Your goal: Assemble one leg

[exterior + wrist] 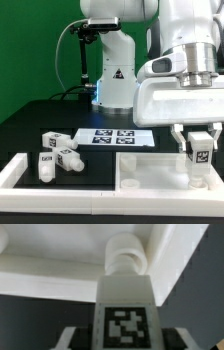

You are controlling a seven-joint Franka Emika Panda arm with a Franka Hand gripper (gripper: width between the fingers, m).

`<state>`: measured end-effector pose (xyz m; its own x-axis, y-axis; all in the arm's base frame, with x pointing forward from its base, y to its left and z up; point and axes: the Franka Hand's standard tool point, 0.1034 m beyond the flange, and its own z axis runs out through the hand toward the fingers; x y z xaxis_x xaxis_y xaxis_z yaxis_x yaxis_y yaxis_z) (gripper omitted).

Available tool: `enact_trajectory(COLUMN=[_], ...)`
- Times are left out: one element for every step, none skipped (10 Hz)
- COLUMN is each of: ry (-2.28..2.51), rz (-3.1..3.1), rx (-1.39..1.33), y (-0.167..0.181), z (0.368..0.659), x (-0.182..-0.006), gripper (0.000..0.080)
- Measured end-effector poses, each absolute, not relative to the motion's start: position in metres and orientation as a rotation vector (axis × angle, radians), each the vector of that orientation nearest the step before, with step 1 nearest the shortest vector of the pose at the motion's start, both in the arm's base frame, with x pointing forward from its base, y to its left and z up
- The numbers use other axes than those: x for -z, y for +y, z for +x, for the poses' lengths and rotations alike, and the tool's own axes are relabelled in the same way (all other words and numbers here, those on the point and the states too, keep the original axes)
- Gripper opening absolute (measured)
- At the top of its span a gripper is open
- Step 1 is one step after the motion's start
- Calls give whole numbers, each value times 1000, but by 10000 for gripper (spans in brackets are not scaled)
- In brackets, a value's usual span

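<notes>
My gripper (198, 143) is shut on a leg (198, 154), a short white square post with a black-and-white tag, held upright over the right end of the wide flat white panel (150, 178). In the wrist view the leg (126, 303) runs away from the fingers (72, 336), and its rounded tip sits at a raised corner of the panel (60, 269); I cannot tell whether it touches. Three more legs (58, 155) lie loose on the black table at the exterior view's left.
The marker board (112, 137) lies flat behind the panel, in front of the robot base (112, 80). A white L-shaped rail (20, 172) borders the table's front left. A green wall stands behind.
</notes>
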<state>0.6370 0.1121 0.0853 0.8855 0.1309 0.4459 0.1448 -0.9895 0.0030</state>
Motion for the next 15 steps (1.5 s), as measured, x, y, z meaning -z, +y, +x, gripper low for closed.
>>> enact_trajectory(ry=[-224, -223, -225, -226, -226, -227, -227, -227, -227, -228, -228, -227, -206, -174, -144], rz=[-3022, -3023, -3027, -3027, -3021, -3015, -3012, -3011, -3011, -3014, -3017, -3017, -3043, -3057, -3061], rx=[707, 712, 703, 708, 743, 772, 788, 795, 795, 782, 761, 762, 599, 429, 323], y=[113, 112, 111, 111, 111, 111, 111, 111, 111, 111, 112, 111, 112, 116, 121], z=[636, 636, 634, 633, 635, 637, 636, 636, 636, 636, 637, 637, 634, 640, 644], x=[-82, -81, -75, -71, -71, -71, -70, -71, -71, -71, -71, -71, -70, -80, -82], gripper=[284, 284, 284, 284, 284, 284, 284, 284, 284, 284, 284, 499, 499, 617, 640])
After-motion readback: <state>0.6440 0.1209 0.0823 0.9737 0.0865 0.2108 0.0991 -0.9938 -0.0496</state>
